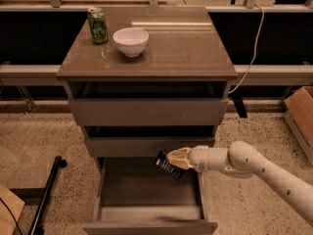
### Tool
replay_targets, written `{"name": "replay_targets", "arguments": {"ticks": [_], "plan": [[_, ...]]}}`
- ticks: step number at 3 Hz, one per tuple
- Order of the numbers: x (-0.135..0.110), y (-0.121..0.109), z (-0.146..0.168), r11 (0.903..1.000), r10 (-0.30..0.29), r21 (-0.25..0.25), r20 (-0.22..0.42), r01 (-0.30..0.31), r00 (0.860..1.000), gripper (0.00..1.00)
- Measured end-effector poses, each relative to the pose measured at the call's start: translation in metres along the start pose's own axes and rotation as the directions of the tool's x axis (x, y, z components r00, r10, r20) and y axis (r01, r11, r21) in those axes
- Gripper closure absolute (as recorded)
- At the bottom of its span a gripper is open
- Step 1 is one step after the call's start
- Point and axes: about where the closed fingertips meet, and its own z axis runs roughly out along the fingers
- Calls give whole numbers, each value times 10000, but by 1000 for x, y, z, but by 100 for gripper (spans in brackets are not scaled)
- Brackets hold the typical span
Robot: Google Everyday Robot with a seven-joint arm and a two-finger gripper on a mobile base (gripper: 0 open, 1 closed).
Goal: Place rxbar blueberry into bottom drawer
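My gripper (177,159) comes in from the right on a white arm and is shut on the rxbar blueberry (167,165), a small dark navy wrapper with pale print. The bar hangs tilted over the right rear part of the bottom drawer (149,188), just below the front of the middle drawer (146,146). The bottom drawer is pulled out far and its bare grey inside shows nothing in it.
The cabinet top (161,53) carries a green can (98,25) and a white bowl (130,41). The top drawer (146,111) stands slightly out. A cardboard box (301,116) is at the right, a black bar (46,195) lies on the floor at the left.
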Motion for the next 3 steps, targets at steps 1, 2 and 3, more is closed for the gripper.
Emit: {"name": "replay_targets", "arguments": {"ticks": [1, 2, 3], "plan": [[0, 0, 0, 10000, -2, -1, -2, 2, 10000, 100], [20, 6, 23, 9998, -180, -118, -179, 177, 9997, 100], [71, 10, 55, 9992, -406, 12, -352, 406, 9986, 100]]}}
